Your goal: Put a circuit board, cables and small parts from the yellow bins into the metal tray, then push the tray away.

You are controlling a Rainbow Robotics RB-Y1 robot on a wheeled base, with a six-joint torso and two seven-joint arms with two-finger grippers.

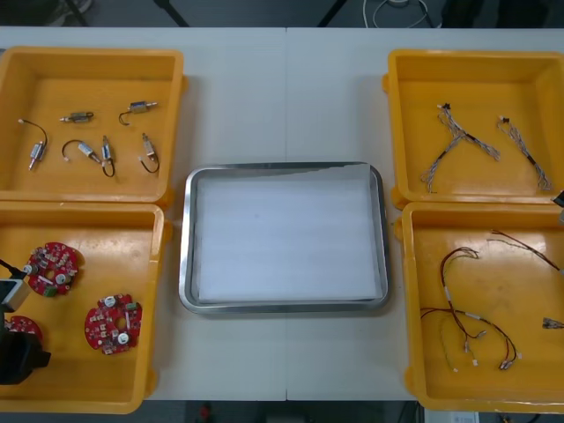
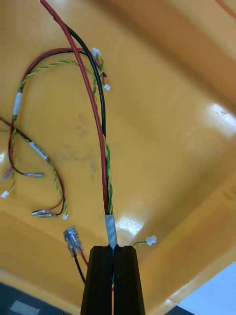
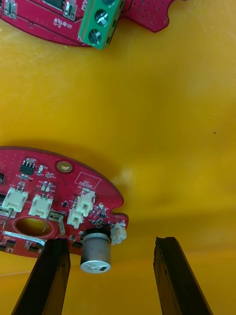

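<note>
Right wrist view shows your right gripper (image 2: 113,250), fingers clamped on the taped stretch of a red and black cable (image 2: 101,147) that trails ahead of them across the yellow bin (image 2: 172,147). Your left gripper (image 3: 110,241) has its fingers apart, with the edge of a circuit board (image 3: 54,197) between them. This looks like the pick-up step: you'd close the left, then lift both toward the metal tray (image 1: 187,256).

Tray (image 1: 284,238): bare inside, open from above (frame centre).
Lower-left bin (image 1: 88,264): circuit boards (image 1: 113,323) crowding floor.
Lower-right bin (image 1: 520,304): cables (image 1: 465,317) sprawled across.
</note>
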